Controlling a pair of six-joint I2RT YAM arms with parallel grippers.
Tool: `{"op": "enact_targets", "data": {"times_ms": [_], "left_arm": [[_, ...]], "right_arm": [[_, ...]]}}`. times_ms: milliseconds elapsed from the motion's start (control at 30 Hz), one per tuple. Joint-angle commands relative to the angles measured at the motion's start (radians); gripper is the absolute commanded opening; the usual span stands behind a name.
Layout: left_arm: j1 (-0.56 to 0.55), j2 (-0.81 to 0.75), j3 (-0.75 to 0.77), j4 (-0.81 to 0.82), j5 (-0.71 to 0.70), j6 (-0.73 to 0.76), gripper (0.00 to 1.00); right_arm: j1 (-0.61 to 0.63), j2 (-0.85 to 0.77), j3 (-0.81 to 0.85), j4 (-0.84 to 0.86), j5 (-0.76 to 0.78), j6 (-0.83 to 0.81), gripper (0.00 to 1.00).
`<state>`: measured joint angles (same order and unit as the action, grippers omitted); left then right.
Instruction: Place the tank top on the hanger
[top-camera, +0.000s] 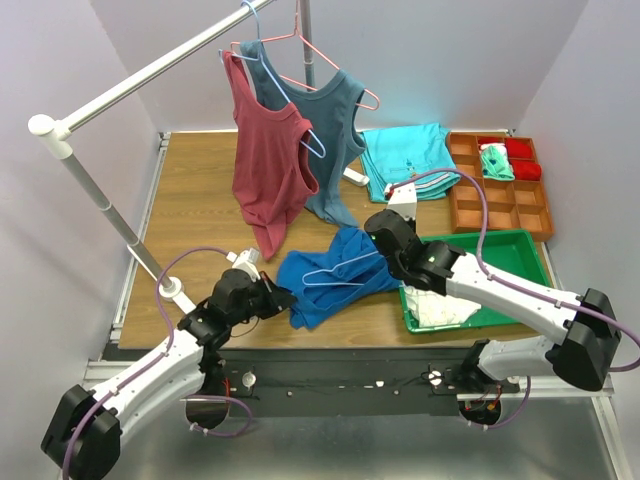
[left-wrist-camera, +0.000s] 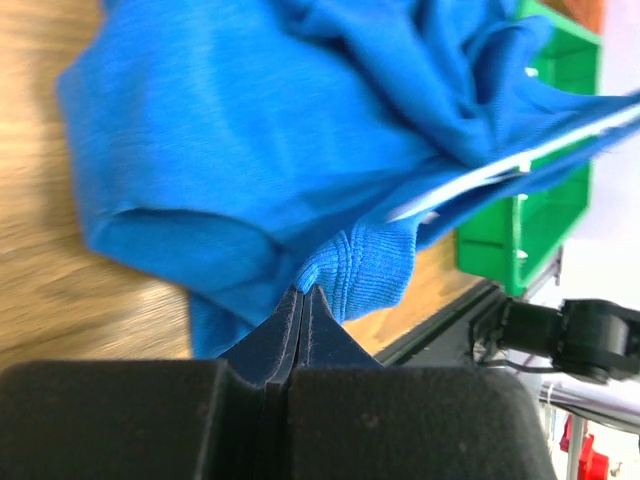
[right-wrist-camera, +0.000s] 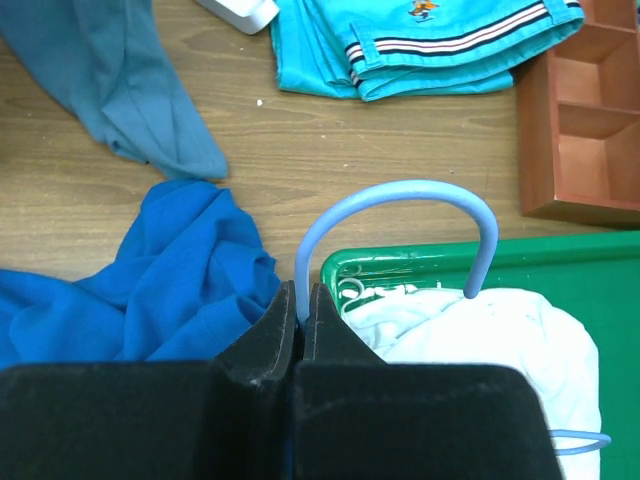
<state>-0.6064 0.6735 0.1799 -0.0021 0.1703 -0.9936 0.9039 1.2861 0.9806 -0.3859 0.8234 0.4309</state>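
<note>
Well, my left pincer (left-wrist-camera: 302, 295) is pressed fully together on a ribbed edge of the tank top (left-wrist-camera: 250, 130), pinching that hem at the garment's near-left side. My right pincer (right-wrist-camera: 300, 295) is likewise clamped tight, gripping the hanger (right-wrist-camera: 400, 195) at the neck just below its curved hook, which arches over the rim of the green tray (top-camera: 515, 255). The royal-blue top lies crumpled on the worktop (top-camera: 200, 200) between my two arms, and the hanger's thin wire frame rests across it, partly tucked under a fold. White cloth (right-wrist-camera: 480, 340) fills the near end of the tray. Further back lie a folded turquoise garment (top-camera: 405, 160) and a brown compartment box (top-camera: 510, 205). Farthest off, a maroon top (top-camera: 265, 170) and a teal-grey top (top-camera: 330, 130) hang from the white rail (top-camera: 150, 70)
</note>
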Motion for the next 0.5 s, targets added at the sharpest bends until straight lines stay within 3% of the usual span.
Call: {"op": "enact_targets", "data": {"times_ms": [0,467], "left_arm": [[0.039,0.037,0.01,-0.072,0.012,-0.01,0.0],[0.135,0.057,0.118,-0.107,0.067,0.035,0.0]], "right_arm": [[0.003,-0.024,0.04,-0.042,0.083,0.042,0.01],[0.001,-0.021,0.026,-0.024,0.051,0.017,0.01]]}}
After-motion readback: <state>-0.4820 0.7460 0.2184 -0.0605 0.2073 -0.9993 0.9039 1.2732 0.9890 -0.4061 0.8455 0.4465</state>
